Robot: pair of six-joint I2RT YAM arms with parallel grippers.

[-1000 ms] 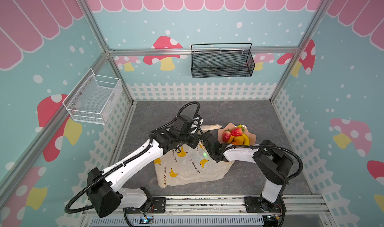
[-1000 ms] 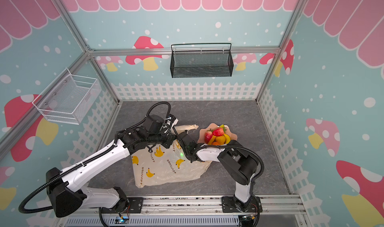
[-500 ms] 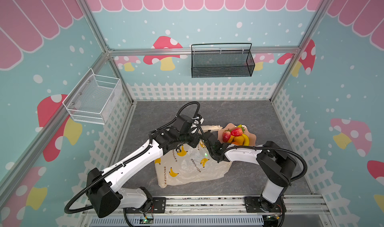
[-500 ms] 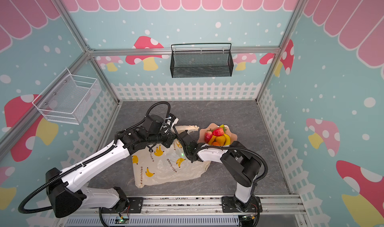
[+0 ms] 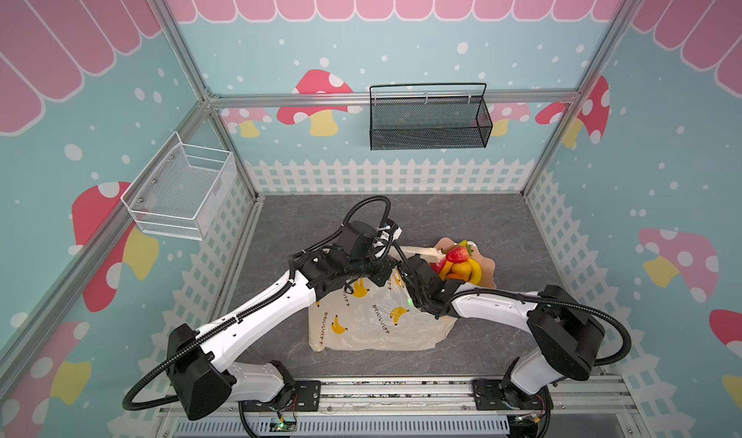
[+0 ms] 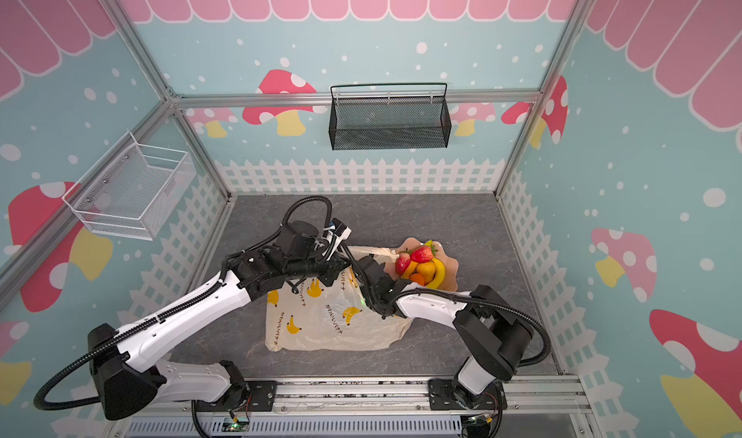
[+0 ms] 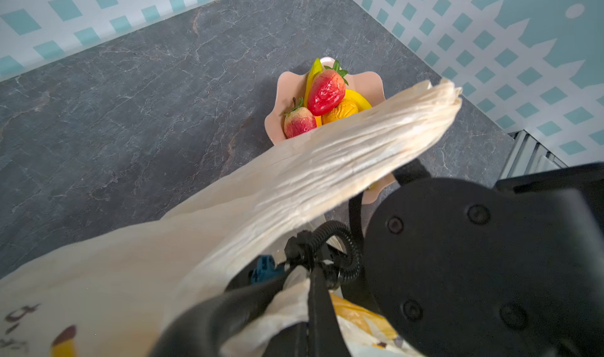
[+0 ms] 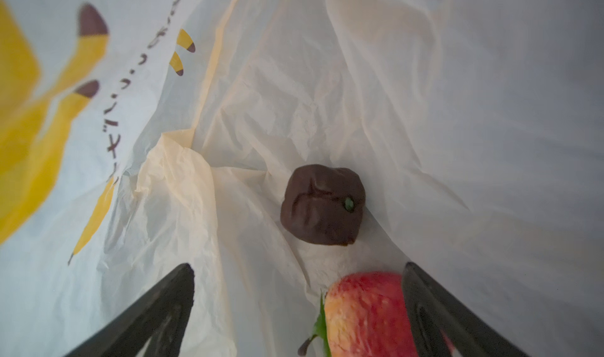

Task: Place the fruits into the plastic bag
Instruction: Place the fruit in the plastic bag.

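The plastic bag [image 5: 377, 319] [image 6: 333, 315] lies on the grey floor, cream with banana prints. My left gripper [image 7: 310, 283] is shut on the bag's bunched rim and holds the mouth up; in both top views it sits at the bag's far edge [image 5: 391, 269] [image 6: 341, 267]. My right gripper [image 8: 298, 267] is inside the bag, open wide. A red strawberry [image 8: 366, 316] lies against one finger, well apart from the other. A dark brown round fruit [image 8: 323, 205] rests deeper in the bag. More fruits [image 5: 457, 263] [image 7: 327, 93], strawberries, bananas and a tangerine, are piled on the pink plate [image 5: 488, 273].
The pink plate [image 6: 451, 271] stands just right of the bag's mouth, close to my right wrist [image 5: 425, 287]. A black mesh basket [image 5: 429, 119] hangs on the back wall and a white wire basket [image 5: 180, 191] on the left wall. White fence walls ring the floor.
My right arm's elbow has swung a little to the right and nearer the front while its wrist stayed at the bag's mouth. The left arm has shifted slightly to the right and up.
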